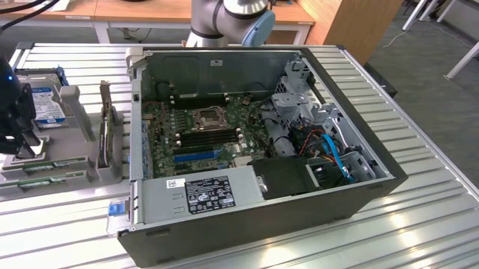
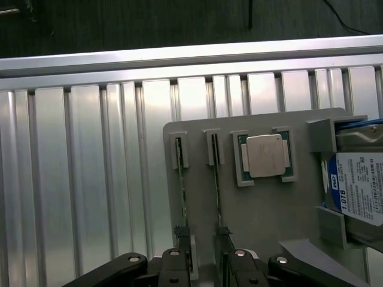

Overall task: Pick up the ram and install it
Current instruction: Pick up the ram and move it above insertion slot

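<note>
pincer (image 2: 206,272) hangs low over the grey holder tray (image 2: 263,221), which sits at the exterior view's left. its two dark fingers (image 2: 175,266) are spread to a moderate gap, neither wide nor closed, and they grip nothing.

the ram (image 2: 218,185), a thin green stick, stands on edge in a slot of the tray. one end of it runs into the gap between the fingers, closer to one finger than to the other; whether that finger touches it i cannot tell. a second green stick (image 2: 181,185) stands in the neighbouring slot, parallel and just beside the ram, and its end lines up with the other finger rather than with the gap.

on the ram's other side the square silver processor (image 2: 266,156) lies flat in its own recess. past that, the blue-labelled hard drive (image 2: 359,188) is held in a bracket at the tray's edge.

the tray rests on the ribbed metal surface (image 1: 419,224), just to the exterior view's left of the open computer case (image 1: 224,230). inside the case the motherboard (image 1: 168,131) lies exposed, with dark memory slots (image 1: 210,136) beside the processor socket (image 1: 208,117).
</note>
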You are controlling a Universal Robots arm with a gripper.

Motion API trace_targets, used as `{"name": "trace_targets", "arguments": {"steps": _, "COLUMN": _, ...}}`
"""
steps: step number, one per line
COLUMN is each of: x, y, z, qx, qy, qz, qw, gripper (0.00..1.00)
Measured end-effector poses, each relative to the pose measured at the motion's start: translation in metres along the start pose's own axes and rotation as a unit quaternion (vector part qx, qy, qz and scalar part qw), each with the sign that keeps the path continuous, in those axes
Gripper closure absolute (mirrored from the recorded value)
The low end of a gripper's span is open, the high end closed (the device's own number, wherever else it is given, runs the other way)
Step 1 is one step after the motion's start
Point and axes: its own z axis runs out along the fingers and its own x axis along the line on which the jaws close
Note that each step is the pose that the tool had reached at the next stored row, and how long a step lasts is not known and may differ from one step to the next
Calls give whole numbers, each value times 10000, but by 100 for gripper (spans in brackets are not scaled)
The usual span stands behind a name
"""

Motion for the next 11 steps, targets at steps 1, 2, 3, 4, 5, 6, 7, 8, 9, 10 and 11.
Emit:
{"name": "trace_targets", "arguments": {"steps": 1, "x": 4, "y": -1, "z": 18, "qx": 0, "qy": 0, "qz": 0, "qw": 10000, "gripper": 69}}
{"name": "trace_targets", "arguments": {"steps": 2, "x": 7, "y": -2, "z": 36, "qx": 0, "qy": 0, "qz": 0, "qw": 10000, "gripper": 69}}
{"name": "trace_targets", "arguments": {"steps": 3, "x": 10, "y": -3, "z": 54, "qx": 0, "qy": 0, "qz": 0, "qw": 10000, "gripper": 69}}
{"name": "trace_targets", "arguments": {"steps": 4, "x": 14, "y": -4, "z": 72, "qx": 0, "qy": 0, "qz": 0, "qw": 10000, "gripper": 69}}
{"name": "trace_targets", "arguments": {"steps": 5, "x": 17, "y": -5, "z": 90, "qx": 0, "qy": 0, "qz": 0, "qw": 10000, "gripper": 69}}
{"name": "trace_targets", "arguments": {"steps": 6, "x": 20, "y": -6, "z": 108, "qx": 0, "qy": 0, "qz": 0, "qw": 10000, "gripper": 69}}
{"name": "trace_targets", "arguments": {"steps": 7, "x": 23, "y": -8, "z": 126, "qx": 0, "qy": 0, "qz": 0, "qw": 10000, "gripper": 69}}
{"name": "trace_targets", "arguments": {"steps": 8, "x": 26, "y": -9, "z": 145, "qx": 0, "qy": 0, "qz": -1, "qw": 10000, "gripper": 69}}
{"name": "trace_targets", "arguments": {"steps": 9, "x": 29, "y": -10, "z": 163, "qx": 0, "qy": -1, "qz": -1, "qw": 10000, "gripper": 69}}
{"name": "trace_targets", "arguments": {"steps": 10, "x": 32, "y": -11, "z": 180, "qx": 0, "qy": 0, "qz": -1, "qw": 10000, "gripper": 69}}
{"name": "trace_targets", "arguments": {"steps": 11, "x": 35, "y": -12, "z": 199, "qx": 0, "qy": 0, "qz": -1, "qw": 10000, "gripper": 69}}
